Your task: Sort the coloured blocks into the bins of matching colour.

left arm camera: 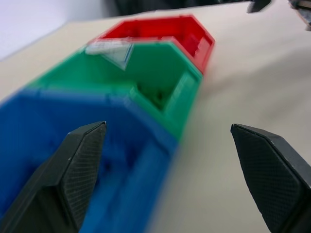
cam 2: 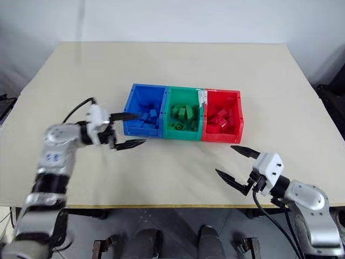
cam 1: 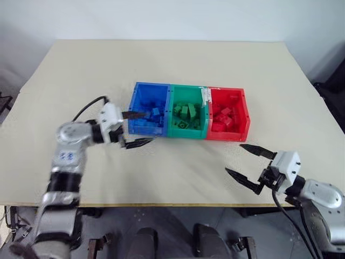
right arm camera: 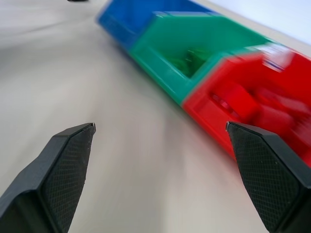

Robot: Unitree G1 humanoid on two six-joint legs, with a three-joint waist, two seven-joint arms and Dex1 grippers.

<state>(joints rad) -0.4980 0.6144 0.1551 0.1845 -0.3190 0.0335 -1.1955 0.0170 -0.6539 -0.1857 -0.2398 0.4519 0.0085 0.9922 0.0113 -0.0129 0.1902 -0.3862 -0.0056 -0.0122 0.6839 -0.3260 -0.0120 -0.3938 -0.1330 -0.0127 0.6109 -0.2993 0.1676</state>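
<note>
sorting looks finished: blocks [cam 1: 187,112] lying in matching bins [cam 1: 188,134] at frame centre, tabletop [cam 1: 178,167] bare of strays, left tool [cam 1: 136,128] and right tool [cam 1: 249,162] both wide, empty; next, pulling back.

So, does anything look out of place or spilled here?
Nothing stands out. The blue bin, green bin and red bin each hold blocks of their own colour, and no block lies on the table.
</note>
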